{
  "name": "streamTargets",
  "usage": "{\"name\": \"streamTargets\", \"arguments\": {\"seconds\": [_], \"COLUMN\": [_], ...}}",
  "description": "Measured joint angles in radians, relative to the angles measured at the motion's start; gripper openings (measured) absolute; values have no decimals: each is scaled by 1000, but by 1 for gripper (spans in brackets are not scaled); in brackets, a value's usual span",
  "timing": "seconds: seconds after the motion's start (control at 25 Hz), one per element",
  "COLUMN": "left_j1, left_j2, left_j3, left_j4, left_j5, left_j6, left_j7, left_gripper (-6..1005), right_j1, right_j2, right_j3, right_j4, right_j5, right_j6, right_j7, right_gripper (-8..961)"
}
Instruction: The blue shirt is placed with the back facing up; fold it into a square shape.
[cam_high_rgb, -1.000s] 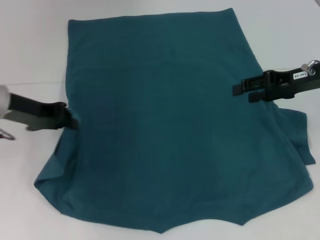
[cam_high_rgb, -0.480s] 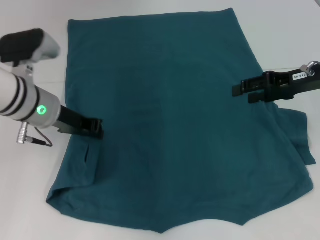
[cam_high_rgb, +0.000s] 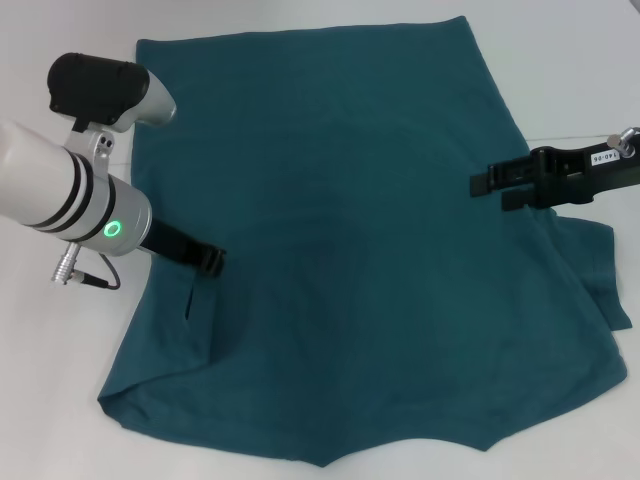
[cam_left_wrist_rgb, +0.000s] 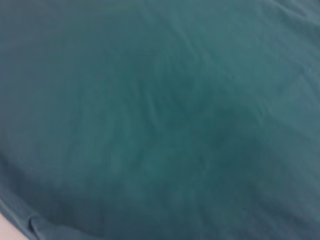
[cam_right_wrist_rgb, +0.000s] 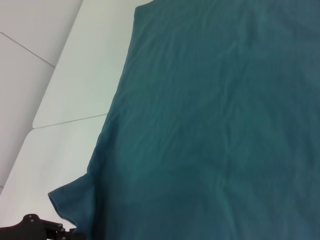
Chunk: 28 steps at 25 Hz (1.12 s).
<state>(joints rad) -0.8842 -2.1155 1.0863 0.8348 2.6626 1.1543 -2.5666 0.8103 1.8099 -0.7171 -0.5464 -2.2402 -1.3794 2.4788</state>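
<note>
Two hands worked the blue shirt (cam_high_rgb: 340, 250) spread on the white counter (cam_high_rgb: 60, 420). Nearer, the left hand (cam_high_rgb: 212, 263) held the folded-in sleeve above the counter; farther, the right hand (cam_high_rgb: 490, 184) hovered, open. Dragging could bunch that fold.

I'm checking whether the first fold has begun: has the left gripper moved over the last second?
Yes. The left gripper has moved from the blue shirt's left edge inward over the cloth, folding the left sleeve in.
</note>
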Motion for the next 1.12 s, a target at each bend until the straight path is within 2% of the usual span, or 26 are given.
{"name": "streamTargets", "arguments": {"seconds": [0.32, 0.52, 0.68, 0.72, 0.88, 1.0, 1.12], "left_j1": [-4, -5, 20, 31, 61, 89, 139], "left_j2": [-11, -39, -43, -41, -24, 7, 65], "left_j3": [4, 5, -47, -80, -271, -388, -465], "left_j4": [3, 24, 63, 75, 94, 74, -4], "left_j5": [4, -6, -3, -9, -43, -85, -189], "left_j6": [-4, 7, 7, 6, 57, 149, 278], "left_j7": [29, 90, 71, 61, 24, -5, 10], "left_gripper": [142, 160, 339, 384, 394, 405, 417], "right_j1": [0, 0, 1, 1, 4, 4, -6], "right_j2": [-1, -1, 0, 0, 0, 0, -6], "right_j3": [1, 1, -1, -2, -8, -9, -8], "right_j4": [-3, -4, -6, -6, -9, -17, -41], "right_j5": [1, 1, 1, 1, -3, -3, -5], "right_j6": [0, 1, 3, 4, -14, -28, -45], "right_j7": [0, 0, 0, 0, -38, -59, -69], "right_gripper": [732, 732, 731, 731, 731, 732, 733]}}
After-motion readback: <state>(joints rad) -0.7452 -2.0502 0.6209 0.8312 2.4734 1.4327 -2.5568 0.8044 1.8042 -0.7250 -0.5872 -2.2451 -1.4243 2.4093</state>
